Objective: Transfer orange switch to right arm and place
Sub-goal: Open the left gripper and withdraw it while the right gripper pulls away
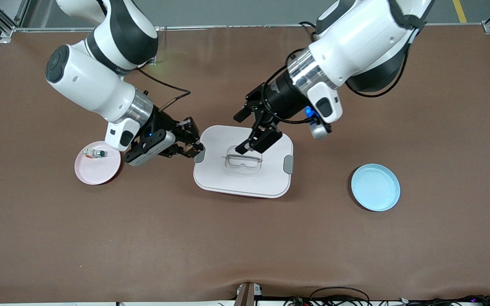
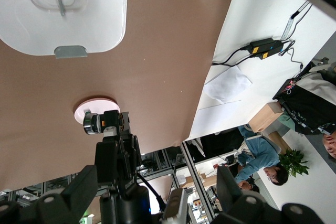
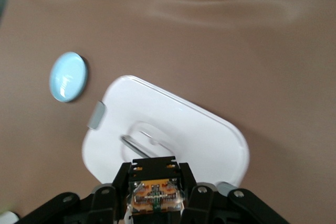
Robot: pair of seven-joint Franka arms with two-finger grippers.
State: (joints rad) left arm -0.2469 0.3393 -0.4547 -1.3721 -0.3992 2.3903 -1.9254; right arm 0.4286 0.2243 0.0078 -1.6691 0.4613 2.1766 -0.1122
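The orange switch [image 3: 156, 193], a small black box with an orange see-through middle, sits clamped between the fingers of my right gripper [image 3: 156, 200], which is shut on it. In the front view my right gripper [image 1: 195, 147] hangs just off the edge of a white lidded box [image 1: 270, 178], at the right arm's end of it. My left gripper [image 1: 254, 144] is open above the box's lid near its clear handle, with nothing held. In the left wrist view my left gripper [image 2: 157, 198] is spread wide, and the right gripper with the switch [image 2: 105, 123] shows farther off.
A pink plate [image 1: 98, 174] carrying a small white part with a green knob [image 1: 95, 153] lies toward the right arm's end of the table. A blue plate [image 1: 375, 187] lies toward the left arm's end. Grey latches [image 1: 288, 164] stick out from the box's ends.
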